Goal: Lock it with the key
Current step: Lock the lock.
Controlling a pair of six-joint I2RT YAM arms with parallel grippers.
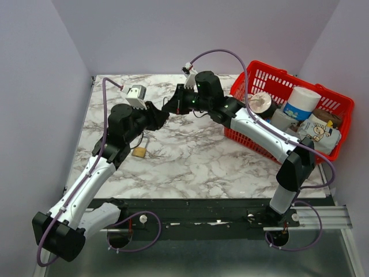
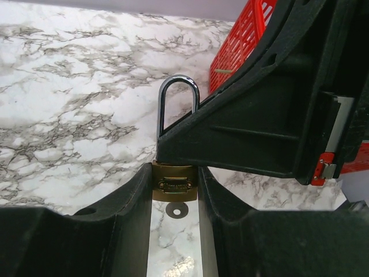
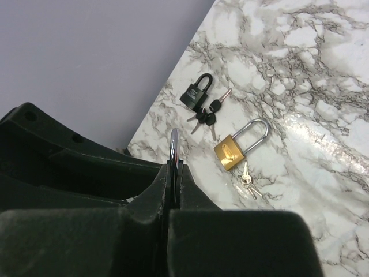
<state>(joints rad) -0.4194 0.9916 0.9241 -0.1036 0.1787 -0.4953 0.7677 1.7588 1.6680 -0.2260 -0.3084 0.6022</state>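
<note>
Brass padlock (image 2: 174,186) — body pinched in the left gripper (image 2: 174,171), shackle (image 2: 179,86) above it clamped by the right gripper (image 3: 174,176).

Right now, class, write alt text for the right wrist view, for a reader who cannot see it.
The right end effector is shut on a thin silver shackle seen edge-on, low in the frame. Beyond it on the marble table lie a black padlock with black keys and a brass padlock with small keys.
</note>
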